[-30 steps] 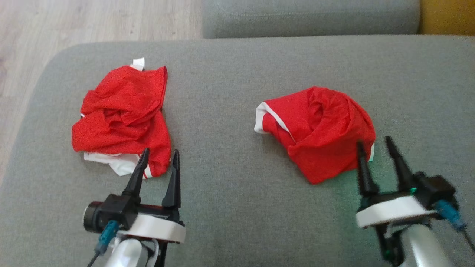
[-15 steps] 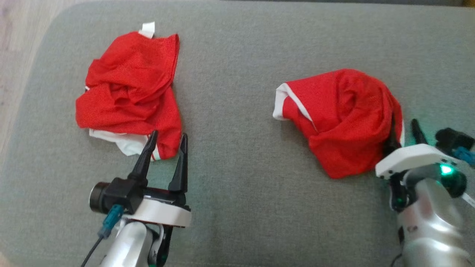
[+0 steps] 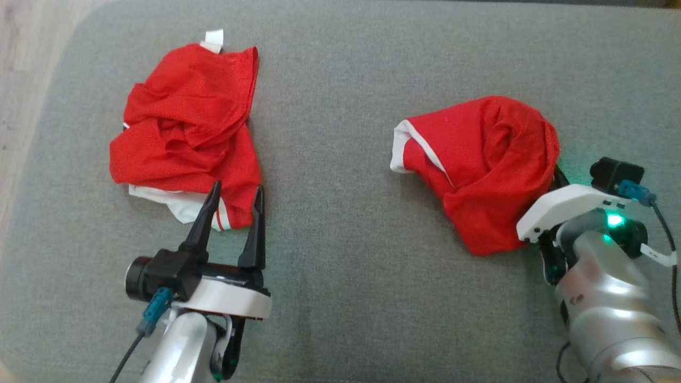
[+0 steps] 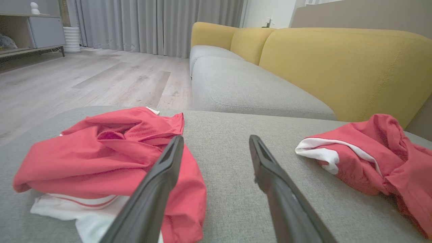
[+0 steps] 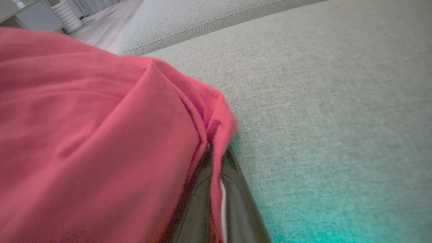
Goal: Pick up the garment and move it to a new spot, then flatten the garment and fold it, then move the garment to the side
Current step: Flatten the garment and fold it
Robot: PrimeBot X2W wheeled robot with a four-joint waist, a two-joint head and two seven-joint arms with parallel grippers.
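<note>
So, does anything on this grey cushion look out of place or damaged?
Nothing looks damaged or spilled. The left garment and the right garment both lie crumpled, not flat; the right pincer is shut on the right garment's edge.

Grey upholstered surface (image 3: 340,298) is spread across head view, w/ wood floor (image 3: 21,48) upper left. In left wrist view, yellow sofa back (image 4: 337,67) is seen upper rt, curtains (image 4: 152,23) & cabinet (image 4: 44,32) at top left.
</note>
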